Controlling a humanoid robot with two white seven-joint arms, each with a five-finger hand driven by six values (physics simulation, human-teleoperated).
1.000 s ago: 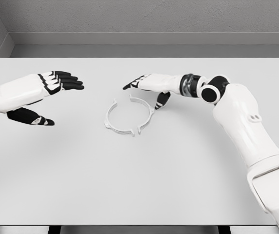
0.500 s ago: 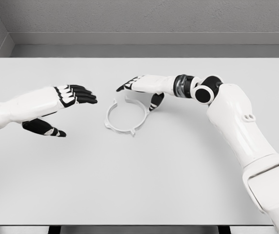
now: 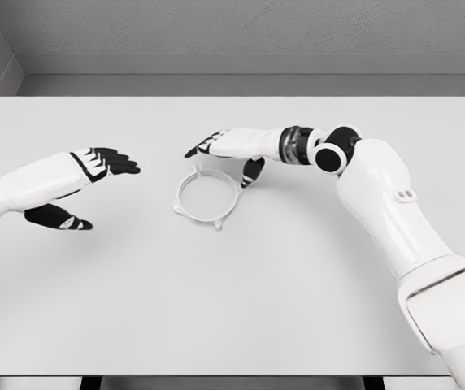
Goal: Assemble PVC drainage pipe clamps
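Clamp (image 3: 206, 196): two half-rings lying flat near table (image 3: 232, 309) centre, apparently mated into one ring. Right hand (image 3: 231, 146) at the ring's 1 o'clock, fingers extended over the far rim, thumb beside it, grasping nothing; placed, by judgement, to press the halves together. Left hand (image 3: 86, 175) well apart at 9 o'clock, spread, empty, on standby.

The table (image 3: 216, 309) looks smooth and matt, a flat pale grey. The clamp ring (image 3: 206, 196) in the middle of the picture looks like thin white plastic. Both arms have shiny white hard shells, like plastic. The fingers (image 3: 112, 160) are black and a bit dull. The back wall (image 3: 241, 28) at the top looks rough and grainy.
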